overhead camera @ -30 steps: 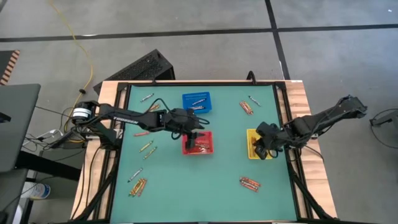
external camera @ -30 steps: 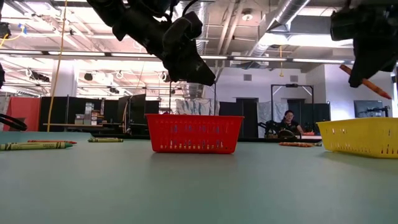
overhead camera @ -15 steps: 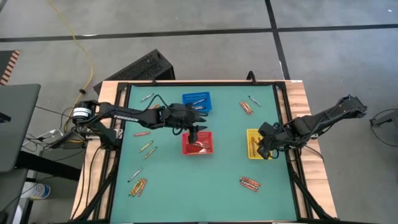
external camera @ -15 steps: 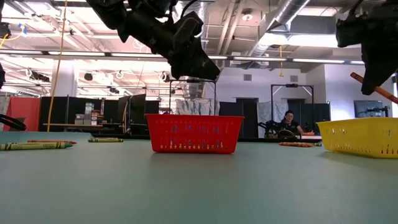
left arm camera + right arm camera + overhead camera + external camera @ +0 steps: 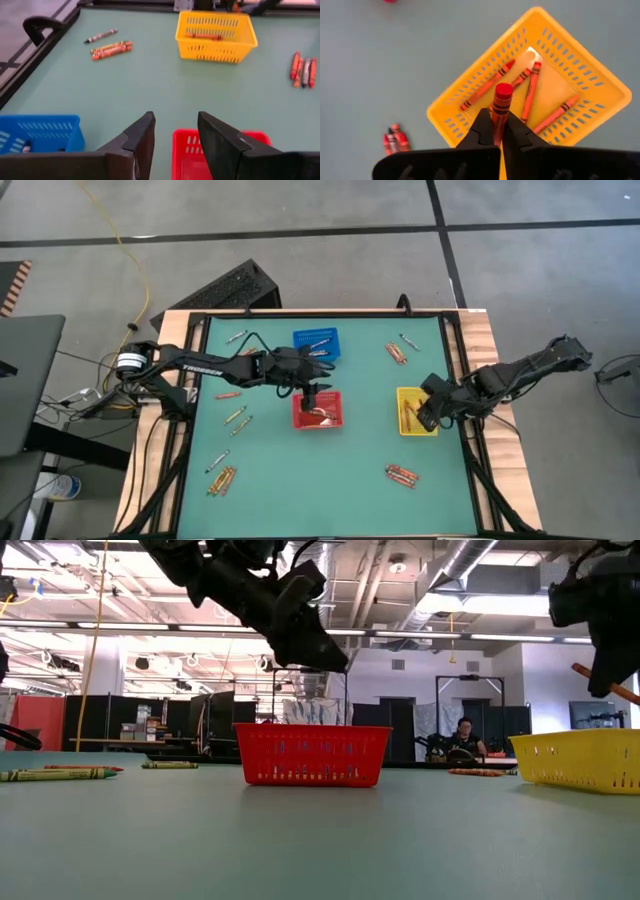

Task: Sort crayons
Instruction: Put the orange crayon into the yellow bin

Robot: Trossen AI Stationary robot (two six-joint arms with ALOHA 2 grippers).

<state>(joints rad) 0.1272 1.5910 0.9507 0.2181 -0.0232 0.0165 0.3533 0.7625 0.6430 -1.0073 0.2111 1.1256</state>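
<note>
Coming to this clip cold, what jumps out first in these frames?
The right tool hangs over the yellow basket at the table's right side, shut on a red-orange crayon, with several like crayons already lying in that basket. The left tool hovers open above the red basket at mid-table, holding nothing, beside the blue basket. Loose crayon clusters lie scattered on the green table.
</note>
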